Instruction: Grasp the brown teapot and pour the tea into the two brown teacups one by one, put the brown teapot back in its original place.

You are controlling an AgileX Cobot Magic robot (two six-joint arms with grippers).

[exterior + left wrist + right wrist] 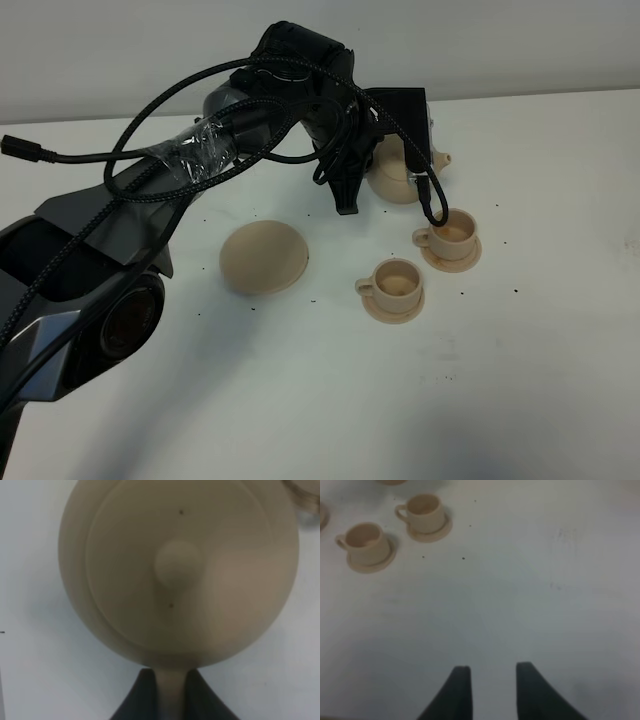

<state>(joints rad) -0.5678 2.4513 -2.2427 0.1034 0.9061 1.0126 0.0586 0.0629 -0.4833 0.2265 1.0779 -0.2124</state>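
Observation:
The brown teapot [408, 178] sits just behind the two brown teacups, its spout pointing right, close to the farther cup [455, 234]. My left gripper [368, 175] reaches across from the left and is shut on the teapot's loop handle. In the left wrist view the lid and knob of the teapot [180, 570] fill the frame, and the handle runs between the fingers of the left gripper [171, 680]. The nearer cup [393, 283] stands on its saucer. The wide empty saucer plate [263, 257] lies left of the cups. My right gripper [492, 672] is open over bare table.
The white table [520, 380] is speckled with small dark specks around the cups. The left arm's cables [150, 120] loop above the table's left side. The right wrist view shows both cups [365, 542] [425, 512] some way ahead of it.

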